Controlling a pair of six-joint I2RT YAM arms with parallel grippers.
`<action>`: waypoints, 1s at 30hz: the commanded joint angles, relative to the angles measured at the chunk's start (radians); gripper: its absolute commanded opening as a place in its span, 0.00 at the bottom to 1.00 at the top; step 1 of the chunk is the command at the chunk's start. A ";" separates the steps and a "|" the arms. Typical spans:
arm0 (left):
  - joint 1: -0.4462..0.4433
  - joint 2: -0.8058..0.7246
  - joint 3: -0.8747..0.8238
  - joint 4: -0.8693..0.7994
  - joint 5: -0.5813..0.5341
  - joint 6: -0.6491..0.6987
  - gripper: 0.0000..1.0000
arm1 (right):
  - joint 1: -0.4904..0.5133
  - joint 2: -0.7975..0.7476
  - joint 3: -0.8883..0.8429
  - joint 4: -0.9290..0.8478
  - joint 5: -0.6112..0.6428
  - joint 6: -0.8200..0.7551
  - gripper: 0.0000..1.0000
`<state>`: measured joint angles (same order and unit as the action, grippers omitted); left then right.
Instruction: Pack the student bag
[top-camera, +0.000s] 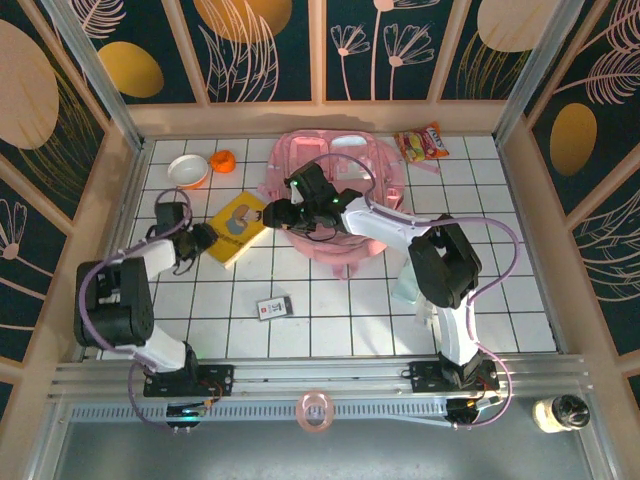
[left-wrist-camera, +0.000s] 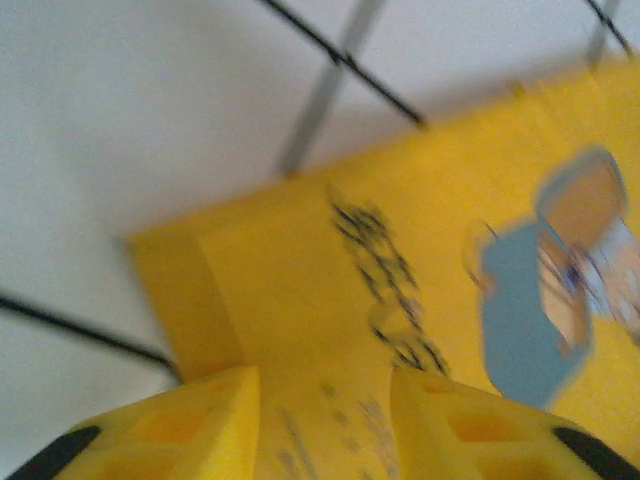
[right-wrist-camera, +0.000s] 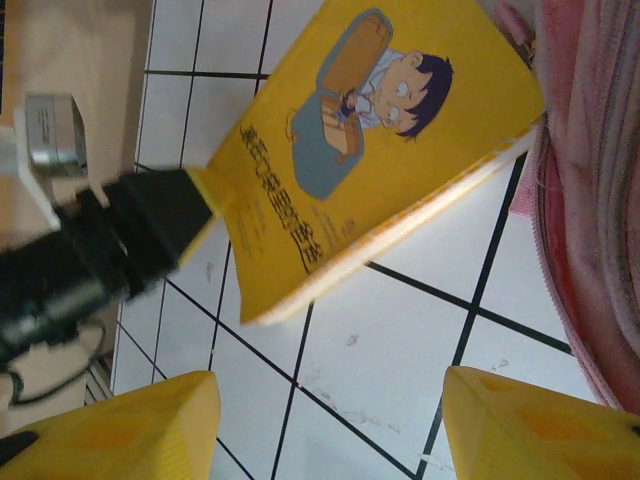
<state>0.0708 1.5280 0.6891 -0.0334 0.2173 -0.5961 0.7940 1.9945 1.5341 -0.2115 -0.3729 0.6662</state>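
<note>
Left gripper (top-camera: 205, 238) is opening at the book's edge. Right gripper (right-wrist-camera: 330, 420) hangs partly open, empty, beside the bag (top-camera: 385, 165), which lies far-centre on the table (top-camera: 330, 320).

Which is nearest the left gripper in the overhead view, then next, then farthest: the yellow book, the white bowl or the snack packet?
1. yellow book, right by the left gripper's fingers.
2. white bowl, beyond it, back left.
3. snack packet, far across, back right.
</note>
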 joint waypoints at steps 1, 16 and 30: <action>-0.016 -0.113 -0.015 -0.096 0.031 -0.045 0.45 | 0.006 0.005 0.008 0.041 -0.013 0.041 0.60; -0.016 0.399 0.558 -0.246 0.004 0.290 0.65 | 0.060 0.014 -0.168 0.308 -0.054 0.345 0.57; -0.016 0.157 0.216 -0.152 0.110 0.204 0.56 | 0.059 0.136 -0.011 0.137 0.001 0.219 0.57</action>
<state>0.0544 1.7969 1.0061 -0.1886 0.2604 -0.3401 0.8566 2.1128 1.4776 -0.0071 -0.4084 0.9413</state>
